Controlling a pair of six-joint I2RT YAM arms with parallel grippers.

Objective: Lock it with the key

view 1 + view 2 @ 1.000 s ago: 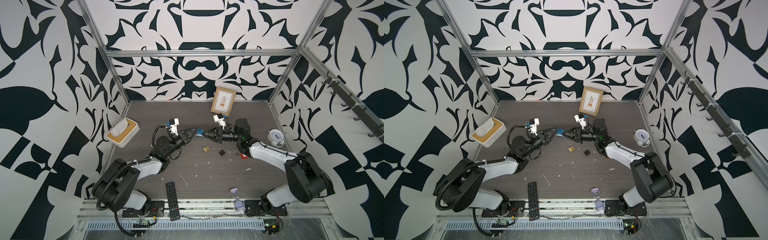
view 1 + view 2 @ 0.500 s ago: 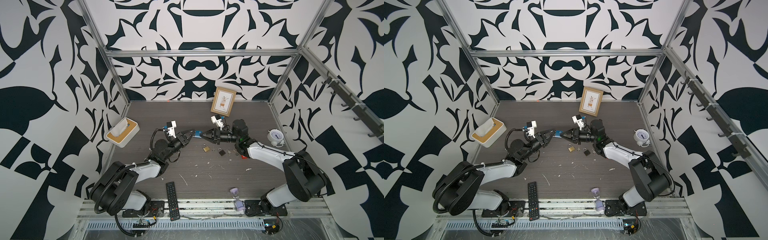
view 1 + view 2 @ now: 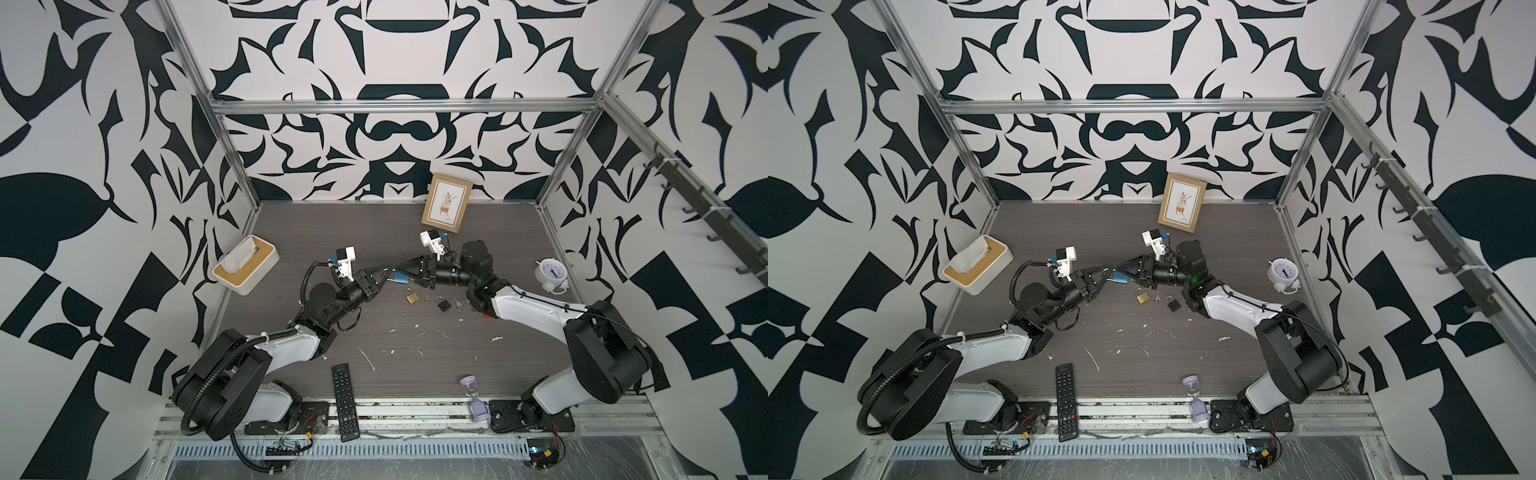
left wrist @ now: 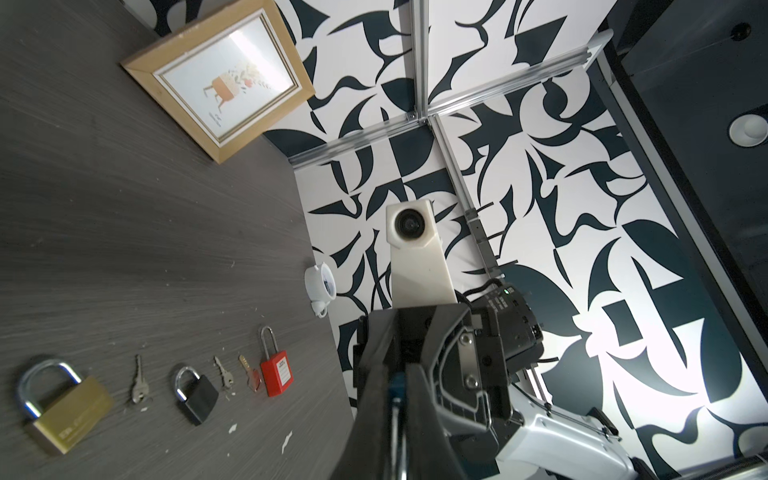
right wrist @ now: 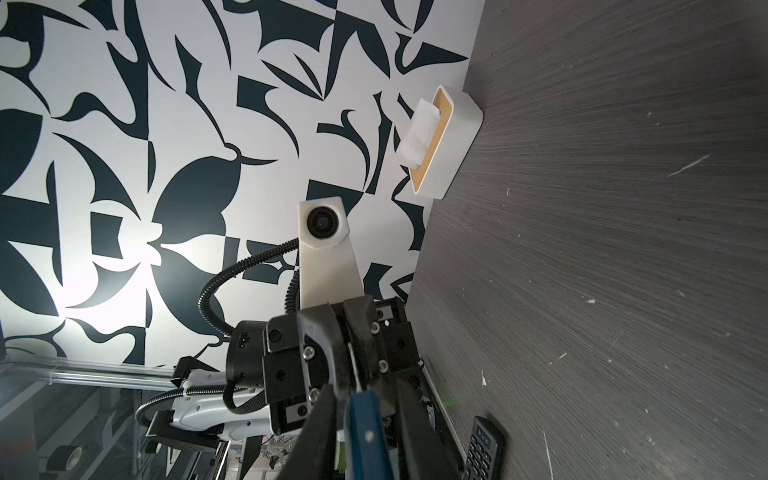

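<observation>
Left side first: the left gripper is up off the table at mid-frame in both top views, jaws pinched tight on the silver shackle of the blue padlock. Straight across, nose to nose with it, here's the change: the right gripper has just slackened! A second ago it sat snug on the blue body. Now the right wrist view shows its fingers narrowly apart, a sliver of gap either side, no firm clamp that I can see. That reads like a handover, with the left keeping the lock aloft by its shackle and the right freeing itself, most likely to fetch a key. No key shows in the blue lock, and I can't tell whether the shackle is clicked home. Just below and right of the meeting point, the brass padlock, the black padlock and the red padlock lie in a row, with three loose keys between them, untouched. Containers? Only one: the tissue box at the left edge of the table, one white tissue poking from its slot.
</observation>
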